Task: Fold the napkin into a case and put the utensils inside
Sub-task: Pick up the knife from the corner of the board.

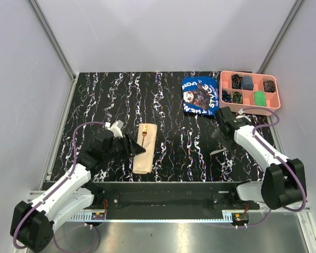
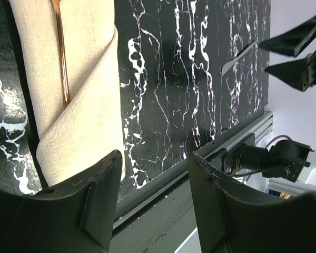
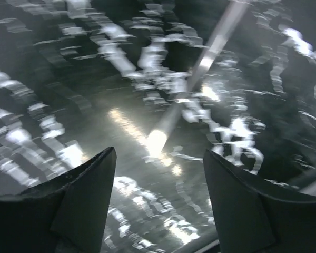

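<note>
left tool [image 2: 154, 162]: fingers spread with only tabletop between them; it hangs over the case's left part, apart from the cloth.
tabletop [image 1: 95, 95]: black with white veining; its near edge is partly hidden behind the metal rail and both arms.
case [image 1: 144, 150]: narrow beige packet lying lengthwise, near end to far end, left of centre. In the left wrist view its long right flap curls over the layers, and its far end is cut off by the frame.
copper utensil [image 2: 61, 58]: thin stem lying along the case, its lower part tucked under the flap. Its head is out of frame there but visibly a fork's from above.
silver utensil [image 1: 218, 153]: flat on the tabletop at right, well apart from the case. The right wrist view shows it only as a bright smeared streak, so its type is unclear.
right tool [image 3: 160, 154]: fingers spread and gripping nothing, above the silver utensil. That whole view is motion-blurred.
blue cloth [image 1: 200, 96]: spread mostly flat at the far right, its print only partly legible.
tray [image 1: 224, 89]: pink, with compartments, just right of the blue cloth. Its small contents cannot be identified.
</note>
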`<state>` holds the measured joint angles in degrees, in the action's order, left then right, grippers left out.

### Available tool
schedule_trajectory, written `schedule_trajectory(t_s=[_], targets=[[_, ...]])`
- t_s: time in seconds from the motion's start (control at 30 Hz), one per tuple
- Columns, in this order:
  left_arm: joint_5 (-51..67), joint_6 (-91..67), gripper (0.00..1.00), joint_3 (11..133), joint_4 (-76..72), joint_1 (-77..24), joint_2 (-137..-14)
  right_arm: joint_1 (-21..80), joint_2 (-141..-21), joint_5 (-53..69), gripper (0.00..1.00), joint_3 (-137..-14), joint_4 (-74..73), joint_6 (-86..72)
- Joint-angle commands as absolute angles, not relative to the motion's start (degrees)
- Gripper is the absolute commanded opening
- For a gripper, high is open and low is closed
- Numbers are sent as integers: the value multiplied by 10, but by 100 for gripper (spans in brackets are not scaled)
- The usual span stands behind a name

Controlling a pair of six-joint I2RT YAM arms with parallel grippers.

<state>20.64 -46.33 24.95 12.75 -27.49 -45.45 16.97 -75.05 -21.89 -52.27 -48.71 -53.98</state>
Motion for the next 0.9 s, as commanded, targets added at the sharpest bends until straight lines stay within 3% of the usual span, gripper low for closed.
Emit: schedule_trajectory(t_s=[0.0,0.3,0.53,0.67,0.7,0.8,0.87], targets=[[236,-444,56,295,105,-276,-473,81,-743,-216,74,-491,-466,-518],[243,-439,56,311,102,-280,-483,26,-867,-234,71,-507,-417,-493],[243,-436,56,313,107,-280,-488,9,-932,-198,54,-519,-381,-490],[247,-438,56,316,108,-280,-491,8,-947,-141,25,-501,-352,-491],[247,-438,56,318,108,-280,-490,8,-948,-132,14,-488,-347,-495],[250,-439,56,321,112,-280,-490,8,-929,-119,0,-467,-330,-502],[254,-440,56,323,115,-281,-489,8,-919,-109,0,-458,-317,-487]])
